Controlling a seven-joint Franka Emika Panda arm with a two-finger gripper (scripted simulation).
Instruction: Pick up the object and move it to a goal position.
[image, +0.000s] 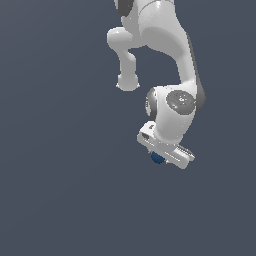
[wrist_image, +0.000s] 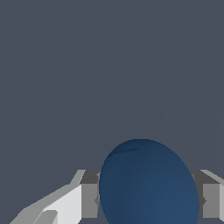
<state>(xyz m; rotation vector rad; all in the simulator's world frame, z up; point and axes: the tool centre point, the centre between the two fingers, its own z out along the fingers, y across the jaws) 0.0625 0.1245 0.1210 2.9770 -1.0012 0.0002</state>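
The gripper (image: 159, 159) holds the dark blue ball (wrist_image: 148, 183); its jaws are closed against the ball's two sides; in the exterior view the ball (image: 158, 158) shows just beneath the white hand

From my station I see only flat, dark grey-blue ground (image: 55, 190) on every side of the arm (image: 165, 60), with open room to the exterior view's left, its right, and toward the near edge. The one bulky thing in the scene is the arm's own white links, bent over in the far middle; any sweep back that way would meet them. In the wrist view the space between the fingers (wrist_image: 89, 199) is filled by the dark blue ball (wrist_image: 148, 183), which touches both pads, so I have no spare gap inside the gripper (image: 161, 157). Ahead of the ball I see plain, unbroken surface.
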